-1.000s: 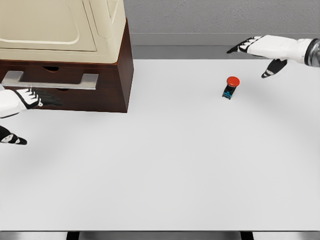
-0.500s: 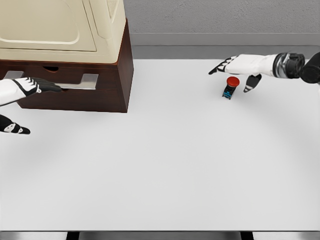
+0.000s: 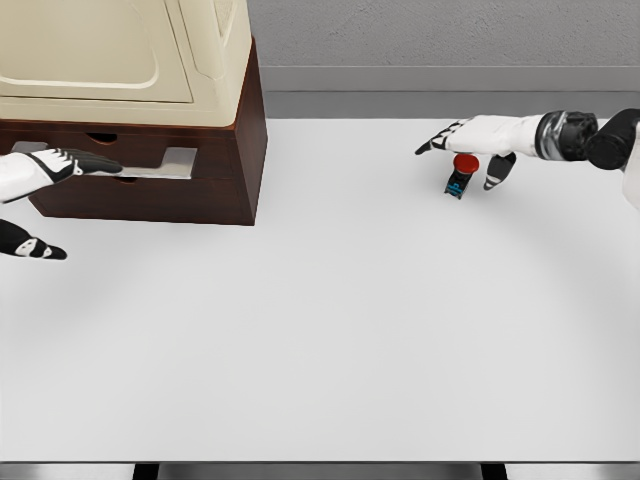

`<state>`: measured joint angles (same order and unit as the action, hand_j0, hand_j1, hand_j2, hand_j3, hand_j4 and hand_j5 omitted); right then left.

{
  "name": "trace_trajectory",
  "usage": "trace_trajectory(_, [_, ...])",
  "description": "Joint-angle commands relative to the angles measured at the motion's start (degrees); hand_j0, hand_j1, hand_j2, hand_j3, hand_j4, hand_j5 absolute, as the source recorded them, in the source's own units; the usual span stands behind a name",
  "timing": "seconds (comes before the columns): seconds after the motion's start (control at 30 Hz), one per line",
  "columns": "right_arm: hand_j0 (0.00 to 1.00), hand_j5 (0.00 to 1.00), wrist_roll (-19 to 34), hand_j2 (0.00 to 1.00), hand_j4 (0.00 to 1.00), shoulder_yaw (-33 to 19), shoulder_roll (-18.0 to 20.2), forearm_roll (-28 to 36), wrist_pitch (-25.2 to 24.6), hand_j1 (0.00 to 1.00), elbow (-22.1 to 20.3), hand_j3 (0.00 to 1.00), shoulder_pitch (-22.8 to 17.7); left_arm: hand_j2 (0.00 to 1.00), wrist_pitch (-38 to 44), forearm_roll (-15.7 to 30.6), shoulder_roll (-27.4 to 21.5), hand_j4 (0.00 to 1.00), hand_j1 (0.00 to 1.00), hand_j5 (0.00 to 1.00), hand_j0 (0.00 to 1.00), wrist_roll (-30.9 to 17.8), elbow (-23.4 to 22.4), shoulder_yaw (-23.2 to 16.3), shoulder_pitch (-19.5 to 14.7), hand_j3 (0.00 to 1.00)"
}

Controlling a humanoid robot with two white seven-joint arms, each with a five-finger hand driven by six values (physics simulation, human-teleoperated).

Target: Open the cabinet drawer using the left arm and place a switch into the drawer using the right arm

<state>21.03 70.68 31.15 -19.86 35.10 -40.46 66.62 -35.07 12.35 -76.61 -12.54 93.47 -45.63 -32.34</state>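
A dark wooden cabinet (image 3: pixel 215 185) with a cream top stands at the back left of the white table (image 3: pixel 330 330). Its drawer carries a grey bar handle (image 3: pixel 165 165). My left hand (image 3: pixel 60 165) lies across the left part of that handle, fingers stretched over it and thumb hanging below. The switch (image 3: pixel 461 173), a small black box with a red round button, stands at the back right. My right hand (image 3: pixel 470 150) hovers just above it, fingers spread on both sides, not closed on it.
A grey wall runs behind the table. The table's front edge shows at the bottom of the picture.
My right hand has swung left and down from the far right until it hovers over the switch. My left hand rose from below the handle onto it.
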Motion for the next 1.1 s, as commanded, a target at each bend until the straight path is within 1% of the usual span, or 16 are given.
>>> trace_trajectory(0.0, [1.00, 1.00, -0.02, 1.00, 1.00, 0.16, -0.30, 0.17, -0.10, 1.00, 0.64, 1.00, 0.00, 1.00, 0.07, 0.31, 1.03, 1.00, 1.00, 1.00, 1.00, -0.03, -1.10, 0.01, 0.00, 1.00])
trace_trajectory(0.23, [1.00, 1.00, -0.02, 1.00, 1.00, 0.25, -0.30, -0.09, -0.10, 1.00, 0.46, 1.00, -0.26, 1.00, 0.07, 0.22, 1.91, 1.00, 1.00, 1.00, 1.00, 0.06, -3.30, 0.01, 0.00, 1.00])
trace_trajectory(0.33, [1.00, 1.00, -0.02, 1.00, 1.00, 0.60, -0.30, -0.09, -0.10, 1.00, 0.64, 1.00, -0.26, 1.00, 0.07, 0.13, 3.58, 1.00, 1.00, 1.00, 1.00, 0.06, -4.88, 0.01, -0.09, 1.00])
trace_trajectory(0.47, [1.00, 1.00, -0.02, 1.00, 1.00, 0.52, -0.21, -0.18, -0.10, 1.00, 0.64, 1.00, -0.26, 1.00, 0.07, -0.22, 5.33, 1.00, 1.00, 1.00, 1.00, -0.12, -5.58, -0.08, -0.09, 1.00])
trace_trajectory(0.57, [0.86, 0.86, -0.02, 0.86, 0.86, 0.43, -0.21, -1.23, -0.10, 0.86, 0.29, 0.86, -0.18, 1.00, 0.07, -1.01, 6.12, 1.00, 1.00, 1.00, 1.00, -0.12, -6.73, -0.08, -0.09, 1.00])
trace_trajectory(0.6, [0.84, 0.84, -0.02, 0.84, 0.84, 0.43, -0.21, -1.23, -0.10, 0.84, 0.29, 0.84, -0.18, 1.00, 0.07, -1.01, 6.12, 1.00, 1.00, 1.00, 1.00, -0.03, -6.81, -0.17, -0.09, 1.00])
trace_trajectory(0.67, [0.75, 0.75, 0.24, 0.75, 0.75, 0.43, -0.12, -1.32, -0.10, 0.75, 0.20, 0.75, -0.09, 1.00, 0.07, -1.01, 6.91, 1.00, 1.00, 1.00, 1.00, -0.03, -7.60, -0.43, -0.09, 1.00])
trace_trajectory(0.77, [0.68, 0.68, 0.24, 0.68, 0.68, 0.43, -0.21, -2.02, -0.10, 0.68, 0.03, 0.68, -0.09, 1.00, 0.07, -1.01, 7.53, 1.00, 1.00, 1.00, 1.00, 0.06, -8.48, -0.52, -0.09, 1.00])
trace_trajectory(0.8, [0.63, 0.63, 0.24, 0.63, 0.63, 0.34, -0.21, -2.38, -0.10, 0.63, -0.06, 0.63, -0.09, 1.00, 0.07, -1.01, 7.62, 1.00, 1.00, 1.00, 1.00, 0.06, -8.48, -0.52, -0.18, 1.00])
trace_trajectory(0.93, [0.63, 0.63, 0.24, 0.63, 0.63, 0.34, -0.21, -2.46, -0.10, 0.63, 0.03, 0.63, -0.09, 1.00, 0.07, -1.10, 8.41, 1.00, 1.00, 1.00, 1.00, 0.06, -9.36, -0.52, -0.35, 1.00])
trace_trajectory(1.03, [0.59, 0.59, 0.24, 0.59, 0.59, 0.34, -0.21, -2.55, -0.10, 0.59, -0.06, 0.59, -0.09, 1.00, 0.07, -1.10, 8.50, 1.00, 1.00, 1.00, 1.00, 0.06, -9.80, -0.52, -0.44, 1.00])
trace_trajectory(1.07, [0.59, 0.59, 0.24, 0.59, 0.59, 0.43, -0.21, -2.55, -0.10, 0.59, -0.15, 0.59, -0.09, 1.00, 0.07, -1.10, 8.67, 1.00, 1.00, 1.00, 1.00, 0.06, -10.15, -0.52, -0.44, 1.00])
